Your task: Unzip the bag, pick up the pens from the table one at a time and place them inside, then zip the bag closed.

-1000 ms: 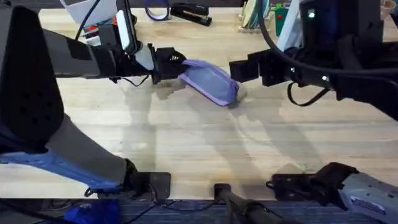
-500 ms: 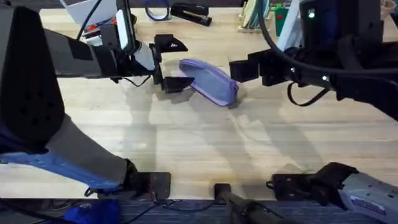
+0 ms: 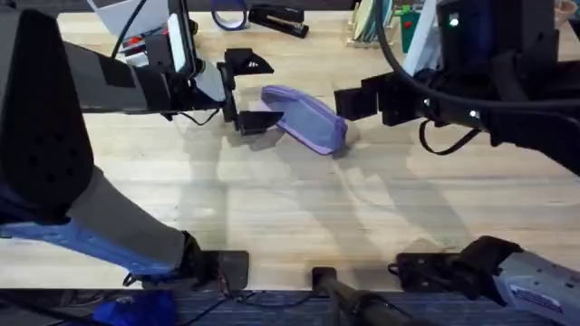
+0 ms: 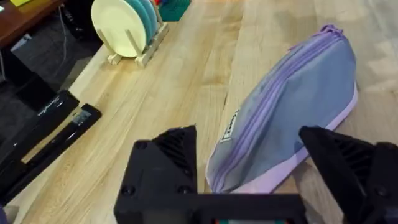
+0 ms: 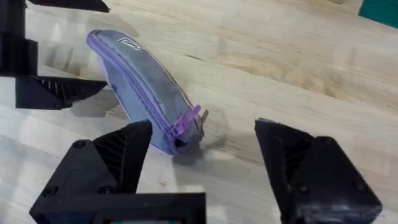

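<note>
The bag (image 3: 306, 119) lies on the worktop (image 3: 299, 208) a little beyond the middle of the overhead view, slanting from about ten o'clock down to four o'clock, its zipper (image 4: 273, 93) running along the upper edge and apparently closed along its whole length, with the pull tab (image 5: 186, 122) at the four o'clock end. No pens can be made out on the bare wood around it. The left tool (image 3: 246, 93) sits at the bag's ten o'clock end, wide open, one finger on each side of the fabric tip and holding nothing. The right tool (image 3: 349, 100) hovers just past the other end, toward two o'clock of the pull tab, also spread wide and empty. Judging by this, the step in hand is either the unzipping or the last closing of the bag, and the pictures do not settle which. Either way it wants two anchors: the left tool should pinch the fabric end firmly, low and clear of the zipper track, while the right tool comes down onto the small tab and closes squarely on it. The pull should then run straight along the slanted zipper line; an off-line tug would likely drag the soft pouch round instead of moving the slider. Farther off, at twelve o'clock, lie a black stapler (image 3: 277, 18) and a rack of plates (image 4: 127, 28).
</note>
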You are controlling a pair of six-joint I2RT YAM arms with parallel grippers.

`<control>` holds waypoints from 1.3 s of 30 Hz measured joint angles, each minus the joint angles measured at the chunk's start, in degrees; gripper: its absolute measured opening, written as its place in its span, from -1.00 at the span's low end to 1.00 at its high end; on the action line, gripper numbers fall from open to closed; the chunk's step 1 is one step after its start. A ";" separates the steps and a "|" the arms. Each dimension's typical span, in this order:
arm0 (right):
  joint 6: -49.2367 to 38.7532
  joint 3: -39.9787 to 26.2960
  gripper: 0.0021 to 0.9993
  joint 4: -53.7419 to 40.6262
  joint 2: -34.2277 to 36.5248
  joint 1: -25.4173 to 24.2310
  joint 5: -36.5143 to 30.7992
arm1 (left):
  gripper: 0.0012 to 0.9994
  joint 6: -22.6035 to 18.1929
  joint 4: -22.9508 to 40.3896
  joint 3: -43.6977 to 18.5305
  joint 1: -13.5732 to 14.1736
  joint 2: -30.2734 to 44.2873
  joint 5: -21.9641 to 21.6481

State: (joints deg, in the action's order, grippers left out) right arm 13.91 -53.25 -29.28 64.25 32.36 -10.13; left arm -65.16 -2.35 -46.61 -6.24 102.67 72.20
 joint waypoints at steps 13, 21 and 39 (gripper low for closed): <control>-1.52 0.00 0.99 -4.70 -3.87 0.00 0.02 | 0.99 9.74 12.37 0.00 0.00 -19.35 -9.00; -1.03 0.00 0.99 -5.11 -10.92 0.00 0.02 | 0.99 11.01 29.61 0.00 0.00 -30.90 -17.67; -0.36 0.00 0.99 -8.67 -20.74 0.00 0.02 | 0.99 14.45 51.69 0.00 0.00 -56.36 -29.63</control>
